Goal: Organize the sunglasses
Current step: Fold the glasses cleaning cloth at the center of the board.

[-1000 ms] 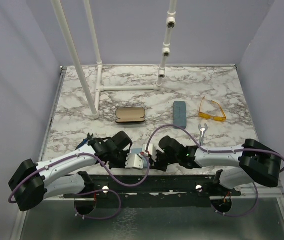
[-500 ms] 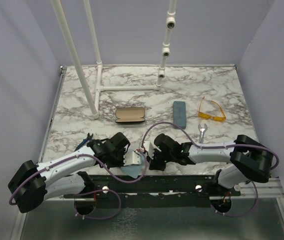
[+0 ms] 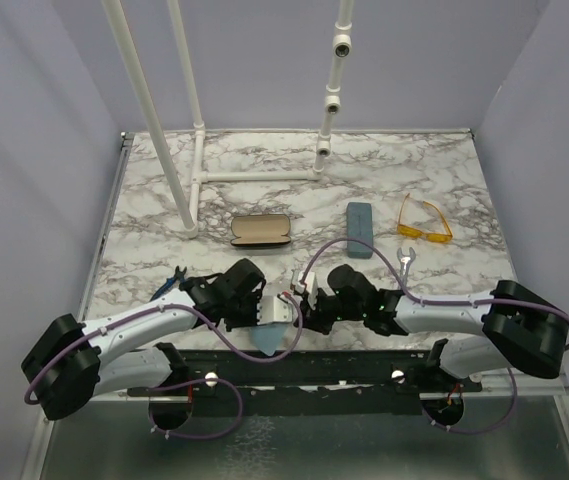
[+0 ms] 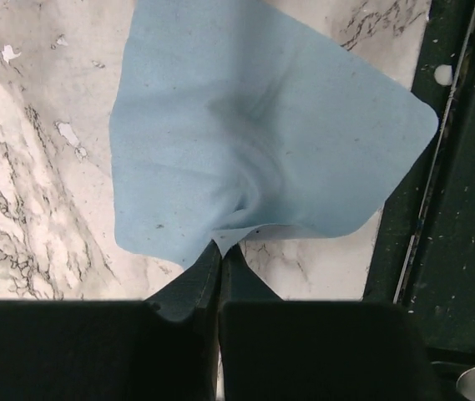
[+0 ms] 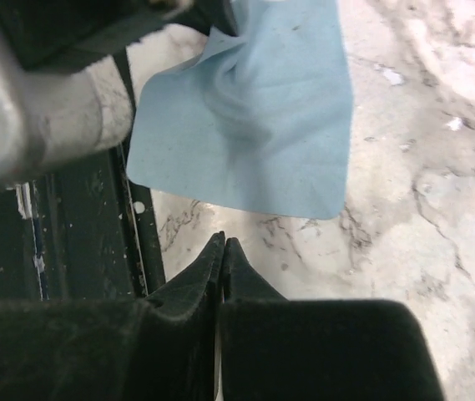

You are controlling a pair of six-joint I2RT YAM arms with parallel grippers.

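- The translucent yellow-orange plastic sunglasses [image 3: 424, 221] lie on the far right of the white marble-patterned counter [image 3: 444, 165], temples unfolded, well apart from both my arms.
- The small silver open-end wrench lies nearer to me, just beside my right arm's purple cable.
- Just left of the yellow pair lies the blue-grey oblong case [image 3: 360, 228]. Further left, the black oval case [image 3: 260, 231] sits open, tan lining up.
- Only the top view shows the glasses and cases; neither wrist view catches them.
- The left wrist view shows my left jaws clamped together on a pinched edge of a light blue cloth [image 4: 262, 142]. It fans out over the counter, with one corner over the dark rail [image 4: 454, 192] at the near edge.
- The right wrist view shows my right jaws pressed together with nothing between them, tips just short of the cloth's other edge.
- From above, the cloth is only a small sliver between my two wrists.
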